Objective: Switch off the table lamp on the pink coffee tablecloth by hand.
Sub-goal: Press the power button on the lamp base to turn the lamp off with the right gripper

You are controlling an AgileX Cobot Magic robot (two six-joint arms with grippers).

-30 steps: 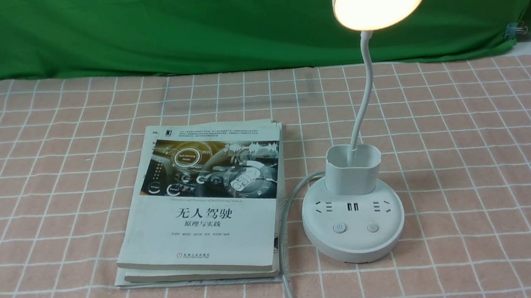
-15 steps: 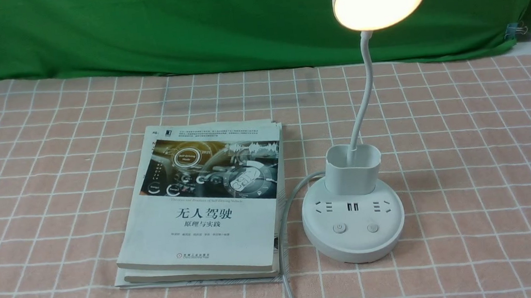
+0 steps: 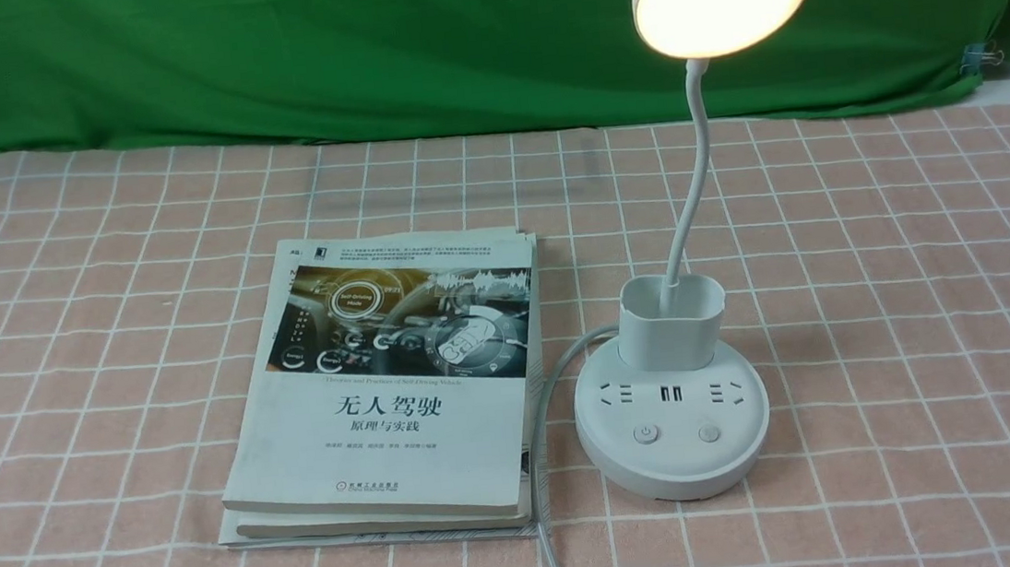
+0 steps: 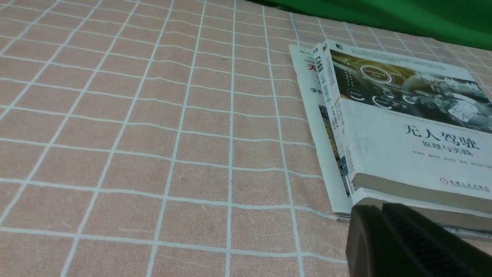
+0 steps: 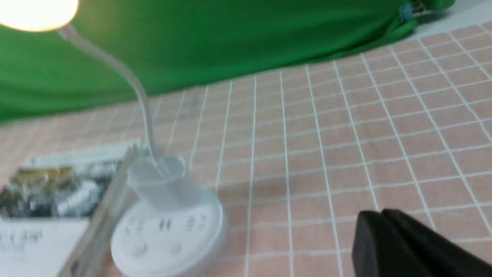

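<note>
The table lamp (image 3: 672, 397) — lit — stands right of centre on the pink coffee tablecloth (image 3: 889, 330), beside the books (image 3: 394, 387). It lies ahead-left of the right gripper (image 5: 378, 219) (jaws together, empty), likely the nearer one; left gripper (image 4: 378, 211) likewise closed.

The place looks like a robot lab bench staged as a study desk, not a real home or office. A green backdrop (image 3: 353, 48) hangs behind the table, its hem lying on the top and a binder clip (image 3: 983, 55) showing at its right end. A pink tablecloth (image 3: 931, 279) with a white grid covers the rest. The props are few and tidy: 3 stacked books (image 3: 387, 406), the top 1 a Chinese textbook on self-driving cars, and a lit lamp (image 3: 669, 328) with sockets in its base. The black left gripper (image 4: 380, 209) and right gripper (image 5: 382, 213) intrude in the wrist views.
</note>
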